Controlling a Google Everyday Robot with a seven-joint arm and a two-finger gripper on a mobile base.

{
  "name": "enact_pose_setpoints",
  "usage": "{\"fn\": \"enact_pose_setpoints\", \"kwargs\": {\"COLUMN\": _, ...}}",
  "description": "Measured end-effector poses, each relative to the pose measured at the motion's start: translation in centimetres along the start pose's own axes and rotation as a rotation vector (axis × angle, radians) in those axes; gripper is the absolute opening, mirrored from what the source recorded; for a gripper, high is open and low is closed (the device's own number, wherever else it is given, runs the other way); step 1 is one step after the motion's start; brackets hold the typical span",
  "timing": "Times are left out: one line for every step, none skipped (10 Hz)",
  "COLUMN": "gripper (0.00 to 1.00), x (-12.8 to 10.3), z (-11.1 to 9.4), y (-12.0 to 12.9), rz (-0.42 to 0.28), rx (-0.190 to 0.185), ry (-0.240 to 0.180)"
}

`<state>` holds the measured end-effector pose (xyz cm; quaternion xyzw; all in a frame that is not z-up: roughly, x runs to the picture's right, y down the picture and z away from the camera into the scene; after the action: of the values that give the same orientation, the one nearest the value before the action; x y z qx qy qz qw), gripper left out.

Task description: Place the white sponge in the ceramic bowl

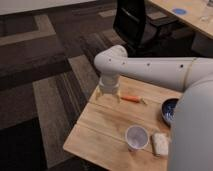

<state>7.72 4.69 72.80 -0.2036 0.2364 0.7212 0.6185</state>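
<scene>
Your gripper [110, 96] hangs pointing down over the far left corner of the wooden table [100, 135], at the end of the white arm [150, 70] that reaches across from the right. Its two fingers look spread apart, with nothing between them. Just to its right an orange stick-like item [132, 99] lies flat on the wood. The white sponge [160, 143] is well apart from your gripper, across the table at the near right edge and just beside the translucent plastic cup [136, 137], which stands upright to its left. The ceramic bowl [169, 111] sits beyond the sponge at the right edge, partly hidden behind the robot's body. A black chair [135, 25] stands beyond the table.
</scene>
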Motion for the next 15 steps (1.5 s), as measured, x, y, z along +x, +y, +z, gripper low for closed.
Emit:
{"fn": "enact_pose_setpoints", "kwargs": {"gripper": 0.65, "x": 1.2, "z": -0.3, "y": -3.8, "rz": 0.031, "rx": 0.03, "ry": 0.0}}
{"fn": "enact_pose_setpoints", "kwargs": {"gripper": 0.65, "x": 3.1, "z": -0.6, "y": -7.7, "rz": 0.073, "rx": 0.068, "ry": 0.003}}
{"fn": "enact_pose_setpoints", "kwargs": {"gripper": 0.65, "x": 5.9, "z": -0.7, "y": -11.3, "rz": 0.121, "rx": 0.095, "ry": 0.021}}
{"fn": "enact_pose_setpoints", "kwargs": {"gripper": 0.65, "x": 7.1, "z": -0.6, "y": -12.4, "rz": 0.14, "rx": 0.104, "ry": 0.033}}
{"fn": "enact_pose_setpoints", "kwargs": {"gripper": 0.65, "x": 8.6, "z": -0.6, "y": -13.3, "rz": 0.159, "rx": 0.11, "ry": 0.049}}
{"fn": "enact_pose_setpoints", "kwargs": {"gripper": 0.65, "x": 8.6, "z": -0.6, "y": -13.3, "rz": 0.158, "rx": 0.111, "ry": 0.048}}
{"fn": "enact_pose_setpoints", "kwargs": {"gripper": 0.65, "x": 8.6, "z": -0.6, "y": -13.1, "rz": 0.154, "rx": 0.109, "ry": 0.049}}
{"fn": "enact_pose_setpoints", "kwargs": {"gripper": 0.65, "x": 8.6, "z": -0.6, "y": -13.1, "rz": 0.155, "rx": 0.109, "ry": 0.049}}
{"fn": "enact_pose_setpoints", "kwargs": {"gripper": 0.65, "x": 8.5, "z": -0.5, "y": -13.2, "rz": 0.153, "rx": 0.116, "ry": 0.044}}
{"fn": "enact_pose_setpoints", "kwargs": {"gripper": 0.65, "x": 8.3, "z": -0.6, "y": -14.5, "rz": 0.17, "rx": 0.146, "ry": 0.028}}
{"fn": "enact_pose_setpoints", "kwargs": {"gripper": 0.65, "x": 7.8, "z": -0.8, "y": -18.4, "rz": 0.224, "rx": 0.218, "ry": -0.016}}
{"fn": "enact_pose_setpoints", "kwargs": {"gripper": 0.65, "x": 7.7, "z": -0.7, "y": -22.1, "rz": 0.285, "rx": 0.276, "ry": -0.051}}
{"fn": "enact_pose_setpoints", "kwargs": {"gripper": 0.65, "x": 8.0, "z": -0.1, "y": -23.7, "rz": 0.316, "rx": 0.282, "ry": -0.06}}
{"fn": "enact_pose_setpoints", "kwargs": {"gripper": 0.65, "x": 8.7, "z": 1.4, "y": -24.1, "rz": 0.323, "rx": 0.246, "ry": -0.056}}
{"fn": "enact_pose_setpoints", "kwargs": {"gripper": 0.65, "x": 9.1, "z": 2.0, "y": -23.9, "rz": 0.315, "rx": 0.222, "ry": -0.05}}
